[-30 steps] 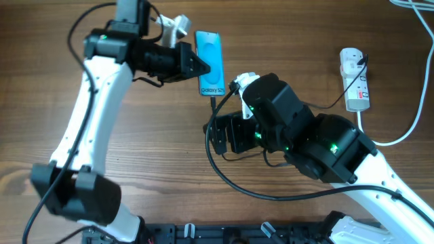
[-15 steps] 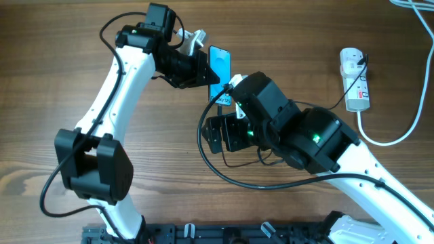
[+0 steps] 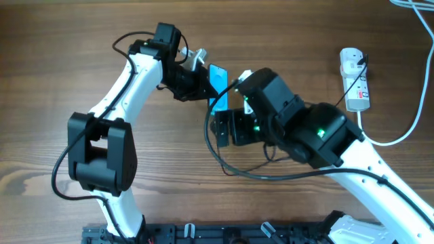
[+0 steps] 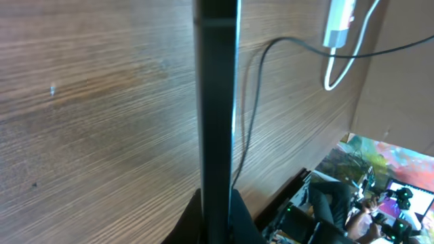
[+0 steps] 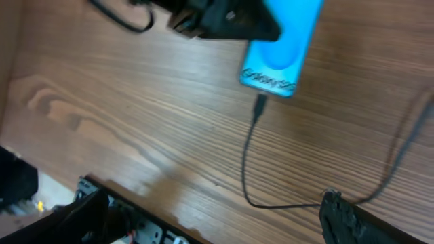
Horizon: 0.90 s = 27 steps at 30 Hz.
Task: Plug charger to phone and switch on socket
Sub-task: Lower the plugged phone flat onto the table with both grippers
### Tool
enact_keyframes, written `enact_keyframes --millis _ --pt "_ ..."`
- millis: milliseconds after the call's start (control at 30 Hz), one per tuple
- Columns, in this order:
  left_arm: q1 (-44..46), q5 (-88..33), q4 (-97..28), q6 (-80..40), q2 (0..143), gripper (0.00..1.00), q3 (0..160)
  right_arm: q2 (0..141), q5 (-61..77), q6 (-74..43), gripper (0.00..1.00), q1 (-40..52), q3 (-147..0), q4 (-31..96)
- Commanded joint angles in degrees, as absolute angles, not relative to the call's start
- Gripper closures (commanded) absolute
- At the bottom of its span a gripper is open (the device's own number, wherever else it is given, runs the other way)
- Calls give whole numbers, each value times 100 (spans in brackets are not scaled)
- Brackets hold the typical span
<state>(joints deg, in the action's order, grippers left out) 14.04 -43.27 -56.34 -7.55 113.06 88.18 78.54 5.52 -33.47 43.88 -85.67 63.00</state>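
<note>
My left gripper point(image 3: 203, 83) is shut on the phone point(image 3: 218, 84) and holds it tilted above the table. In the left wrist view the phone point(image 4: 217, 102) is a dark upright bar between the fingers point(image 4: 217, 220). In the right wrist view its cyan screen point(image 5: 281, 41) faces the camera. The charger's connector tip point(image 5: 259, 105) sits right at the phone's lower end; I cannot tell if it is seated. Its thin black cable point(image 5: 245, 163) trails down over the wood. My right gripper point(image 5: 217, 220) is open and empty, below the phone. The socket point(image 3: 355, 83) lies at the far right.
The socket's thick white cord point(image 3: 407, 129) curves off to the right edge. The socket point(image 4: 339, 20) and the black cable point(image 4: 249, 115) also show in the left wrist view. The right arm's body point(image 3: 298, 129) fills the table's middle. A black rail point(image 3: 224, 234) runs along the front edge.
My left gripper has carried the phone right and toward the right arm, lowering it toward the table. The right arm has barely moved.
</note>
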Motion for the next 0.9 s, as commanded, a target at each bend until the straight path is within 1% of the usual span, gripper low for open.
enact_keyframes --millis 0,133,233,700,867 --pt "1415 -4418 -5221 -714 11349 96 8423 7854 432 -3452 0 4281 -8667 6383" --pt "1415 -4425 -4418 -1011 11349 96 7920 7854 432 -3452 0 4281 -8667 6394" --pt "1417 -4431 -4169 -1011 11351 96 7693 7854 432 -3452 0 4281 -8667 6394" --pt "1651 -4543 -4003 -941 11723 96 7605 7854 432 -3450 0 4283 -8667 6473" --pt "1651 -4123 -4073 -943 11723 95 7605 7854 429 -3454 0 4281 -8667 6512"
